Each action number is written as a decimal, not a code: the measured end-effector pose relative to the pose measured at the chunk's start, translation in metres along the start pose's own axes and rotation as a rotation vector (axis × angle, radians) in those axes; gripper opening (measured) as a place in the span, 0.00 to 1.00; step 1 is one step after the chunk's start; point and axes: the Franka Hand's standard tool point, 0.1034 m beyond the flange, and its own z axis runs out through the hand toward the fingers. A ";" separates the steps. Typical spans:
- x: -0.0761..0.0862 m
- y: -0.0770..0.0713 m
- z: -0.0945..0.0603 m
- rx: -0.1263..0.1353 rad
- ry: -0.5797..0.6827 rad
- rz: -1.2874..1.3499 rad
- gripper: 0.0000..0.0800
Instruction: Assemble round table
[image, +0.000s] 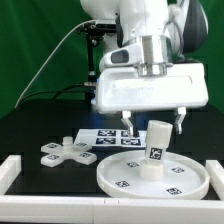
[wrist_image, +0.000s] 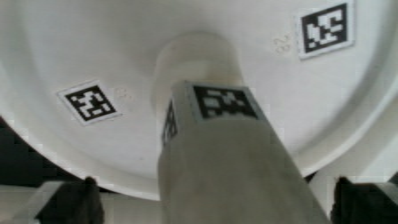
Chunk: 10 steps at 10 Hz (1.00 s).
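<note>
The large round disc (image: 120, 172) lies flat on the black table at the front. The short thick leg (image: 155, 148) stands on its middle, leaning a little toward the exterior view's right. My gripper (image: 152, 122) hangs just above the leg's top, open, with one finger on each side and a gap to each. In the wrist view the leg (wrist_image: 222, 130) runs from the disc (wrist_image: 107, 50) up between my dark fingertips (wrist_image: 71, 200), and my gripper (wrist_image: 217, 202) touches nothing. The cross-shaped base (image: 60, 152) lies on the table at the exterior view's left.
The marker board (image: 103, 135) lies flat behind the disc. A white border rim (image: 18, 170) edges the table at the front left and front right. A small white peg stands on the cross base. A green backdrop stands behind.
</note>
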 end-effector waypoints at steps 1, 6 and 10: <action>0.007 -0.001 -0.001 0.018 -0.055 0.003 0.81; -0.009 0.010 0.009 0.049 -0.178 -0.009 0.81; -0.009 0.009 0.009 0.041 -0.179 0.102 0.51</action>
